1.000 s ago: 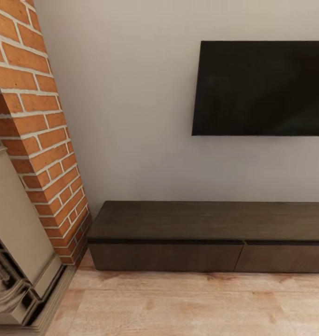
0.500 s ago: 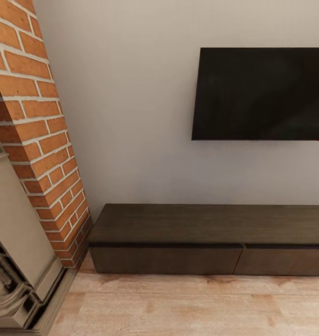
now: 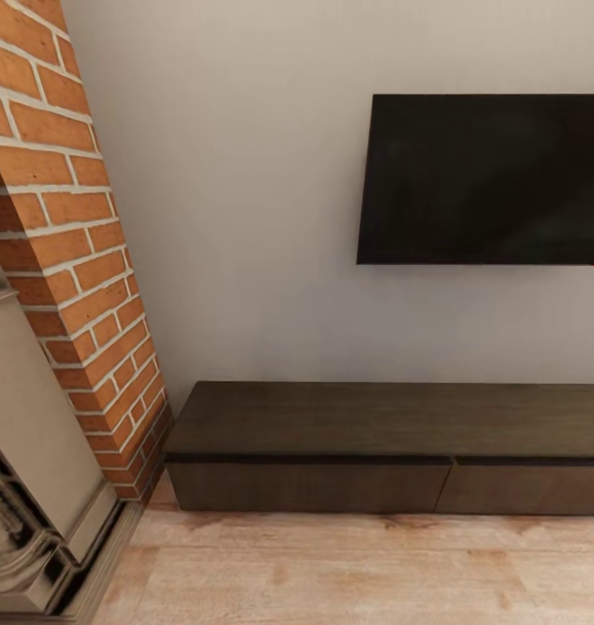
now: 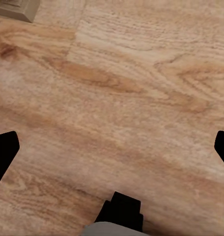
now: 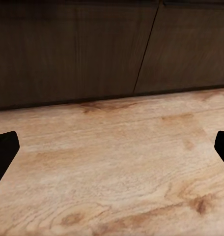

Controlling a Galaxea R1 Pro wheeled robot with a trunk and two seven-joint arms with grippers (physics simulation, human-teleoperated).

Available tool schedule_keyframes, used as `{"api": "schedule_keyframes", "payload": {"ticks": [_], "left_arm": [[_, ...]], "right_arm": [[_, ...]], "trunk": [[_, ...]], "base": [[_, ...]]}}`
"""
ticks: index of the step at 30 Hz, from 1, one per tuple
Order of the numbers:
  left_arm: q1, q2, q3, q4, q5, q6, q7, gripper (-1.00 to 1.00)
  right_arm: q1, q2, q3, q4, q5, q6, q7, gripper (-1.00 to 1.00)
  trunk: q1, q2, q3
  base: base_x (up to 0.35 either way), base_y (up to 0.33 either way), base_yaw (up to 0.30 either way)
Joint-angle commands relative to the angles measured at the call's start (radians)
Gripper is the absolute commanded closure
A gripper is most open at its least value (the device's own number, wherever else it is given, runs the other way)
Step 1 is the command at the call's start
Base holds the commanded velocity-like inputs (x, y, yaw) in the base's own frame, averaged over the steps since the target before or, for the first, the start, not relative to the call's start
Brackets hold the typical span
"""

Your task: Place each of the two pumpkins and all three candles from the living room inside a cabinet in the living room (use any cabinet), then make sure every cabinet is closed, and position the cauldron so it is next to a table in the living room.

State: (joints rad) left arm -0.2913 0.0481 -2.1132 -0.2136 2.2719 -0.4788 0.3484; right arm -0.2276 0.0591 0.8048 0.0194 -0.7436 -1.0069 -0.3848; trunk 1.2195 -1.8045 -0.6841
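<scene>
The long, low, dark brown cabinet (image 3: 384, 425) stands against the white wall, and both of its visible drawer fronts are shut. Its fronts and the seam between them also appear in the right wrist view (image 5: 92, 49). My right gripper (image 5: 112, 147) hangs open over the wood floor just in front of the cabinet, with nothing between its fingers. My left gripper (image 4: 112, 150) is open too, over bare floor boards, and it holds nothing. The pumpkins, candles, cauldron and table are out of view.
A black TV (image 3: 488, 178) is mounted on the wall above the cabinet. A red brick chimney (image 3: 71, 260) with a pale stone fireplace surround (image 3: 28, 486) stands at the left, close to the cabinet's left end. Light wood floor (image 3: 349, 573) runs in front.
The whole picture has slid slightly downward, so the camera has moved. The cabinet, TV and fireplace have stayed where they were.
</scene>
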Motion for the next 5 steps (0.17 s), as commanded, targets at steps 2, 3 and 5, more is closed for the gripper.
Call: {"api": "schedule_keyframes", "payload": {"ticks": [2,3,5], "left_arm": [[-0.002,-0.001,-0.008,-0.005,0.003,-0.006,0.007,-1.00],[-0.002,0.000,-0.008,-0.005,0.003,-0.007,0.008,-1.00],[-0.002,0.002,-0.007,-0.005,0.003,-0.007,0.009,-1.00]], "right_arm": [[-0.001,0.001,0.009,0.002,0.001,-0.001,-0.009,-1.00],[-0.001,0.001,0.009,0.002,0.001,-0.001,-0.009,-1.00],[-0.001,0.001,0.008,0.002,0.001,-0.001,-0.009,-1.00]], "trunk": [[0.000,-0.001,-0.001],[0.000,-0.001,-0.001],[0.000,-0.001,-0.001]], "base": [[0.000,0.000,0.000],[0.000,0.000,0.000],[0.000,0.000,0.000]]}}
